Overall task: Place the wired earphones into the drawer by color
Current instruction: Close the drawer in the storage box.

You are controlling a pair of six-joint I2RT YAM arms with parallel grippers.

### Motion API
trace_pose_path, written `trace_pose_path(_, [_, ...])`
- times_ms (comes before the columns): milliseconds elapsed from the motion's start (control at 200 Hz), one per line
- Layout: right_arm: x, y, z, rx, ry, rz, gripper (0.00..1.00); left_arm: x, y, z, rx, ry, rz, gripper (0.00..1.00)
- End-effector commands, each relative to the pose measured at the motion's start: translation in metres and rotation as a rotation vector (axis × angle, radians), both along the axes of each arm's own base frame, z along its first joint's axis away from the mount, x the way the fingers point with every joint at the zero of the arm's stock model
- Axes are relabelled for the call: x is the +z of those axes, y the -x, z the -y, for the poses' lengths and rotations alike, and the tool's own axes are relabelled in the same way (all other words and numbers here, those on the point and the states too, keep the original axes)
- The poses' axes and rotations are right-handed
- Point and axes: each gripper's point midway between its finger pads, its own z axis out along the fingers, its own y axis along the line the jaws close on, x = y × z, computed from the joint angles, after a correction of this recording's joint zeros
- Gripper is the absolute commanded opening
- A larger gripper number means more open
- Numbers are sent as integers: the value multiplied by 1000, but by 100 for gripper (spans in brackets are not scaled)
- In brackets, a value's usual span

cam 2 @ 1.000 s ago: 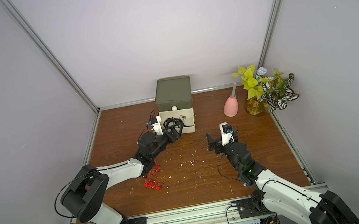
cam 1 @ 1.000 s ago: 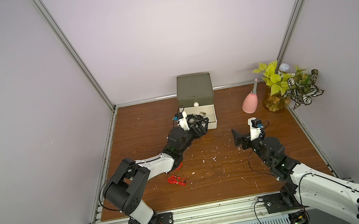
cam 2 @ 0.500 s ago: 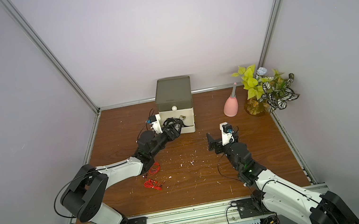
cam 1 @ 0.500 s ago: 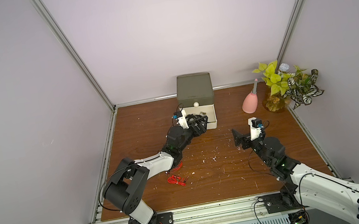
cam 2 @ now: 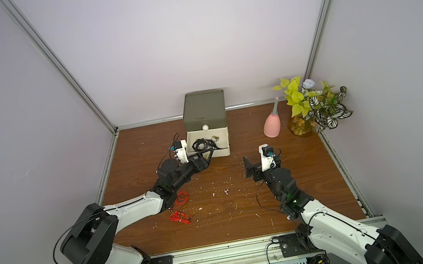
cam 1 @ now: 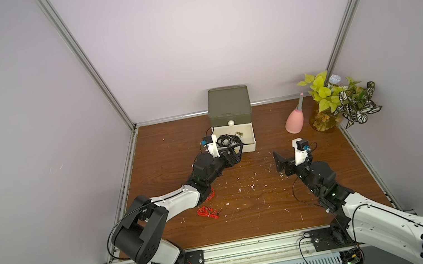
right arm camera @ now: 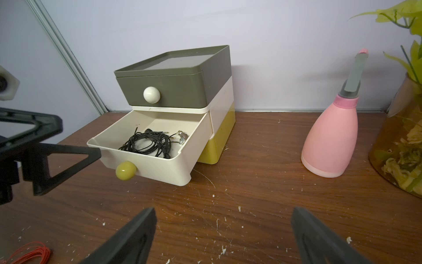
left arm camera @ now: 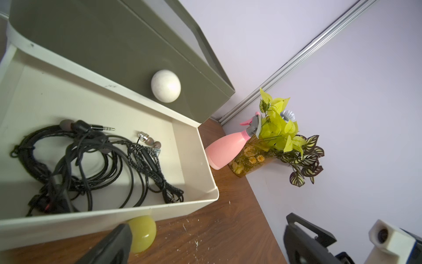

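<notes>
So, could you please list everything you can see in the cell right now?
drawer box: one, olive-grey over cream over yellow, at table's back edge
cream drawer: one, pulled open
black earphones: tangled, count unclear, inside cream drawer
red earphones: two bundles, on table beside left arm
spray bottle: one, pink, right of box
plant: one, green and patterned leaves, back right corner
crumbs: many, white, scattered on table
table: one, brown wood
left gripper: open, black, at cream drawer's front
right gripper: open, black, above table, empty
</notes>
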Motion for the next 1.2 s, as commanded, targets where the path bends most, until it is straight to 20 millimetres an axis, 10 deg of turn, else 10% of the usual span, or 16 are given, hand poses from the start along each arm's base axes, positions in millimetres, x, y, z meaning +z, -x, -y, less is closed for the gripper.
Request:
trace_pose_path(0, [12, -3, 3, -19, -22, 42, 99, -1, 0, -3, 1, -7, -5, 100])
trace_pose_path(1196, [14, -2, 4, -20, -28, 47, 99, -6, -49, 11, 48, -53, 68, 100])
